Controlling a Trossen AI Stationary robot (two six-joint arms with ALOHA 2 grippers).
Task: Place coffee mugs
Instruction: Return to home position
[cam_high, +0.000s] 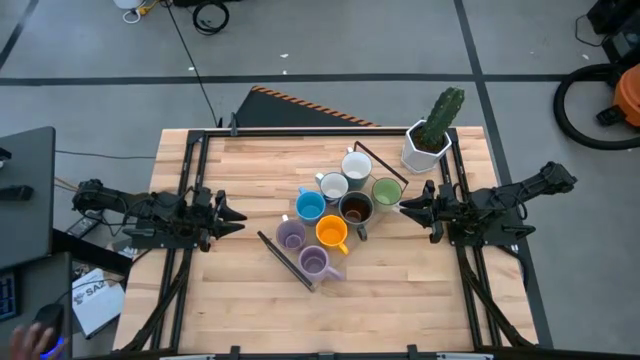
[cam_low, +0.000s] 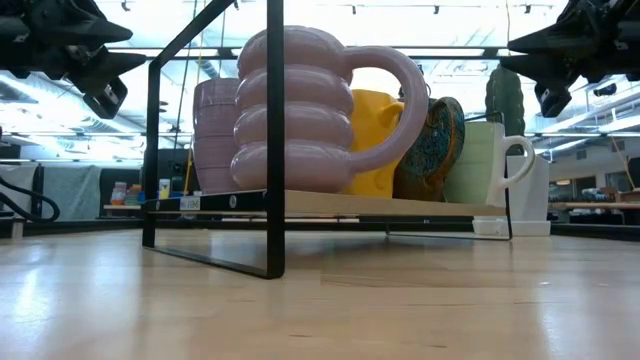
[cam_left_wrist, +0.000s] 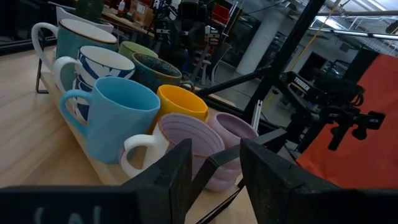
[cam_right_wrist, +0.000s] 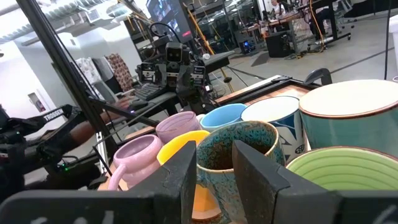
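Eight mugs stand close together on a wooden tray (cam_high: 300, 270) with a black metal frame, set aslant at mid-table: blue (cam_high: 310, 206), orange (cam_high: 332, 233), two lavender (cam_high: 290, 235) (cam_high: 315, 262), dark brown (cam_high: 356, 208), green (cam_high: 386, 191) and two white/grey (cam_high: 332, 186) (cam_high: 356, 165). My left gripper (cam_high: 240, 217) hovers open to the tray's left, level with the blue mug (cam_left_wrist: 115, 118). My right gripper (cam_high: 402, 208) hovers partly shut to the tray's right, close to the green mug (cam_right_wrist: 348, 174) and the dark brown mug (cam_right_wrist: 239, 146). Neither touches a mug.
A cactus in a white hexagonal pot (cam_high: 428, 145) stands at the table's far right, beyond my right arm. The tray's black frame posts (cam_low: 275, 140) rise above the mugs. Bare wood lies along the table's near edge (cam_high: 330, 320) and far left (cam_high: 250, 165).
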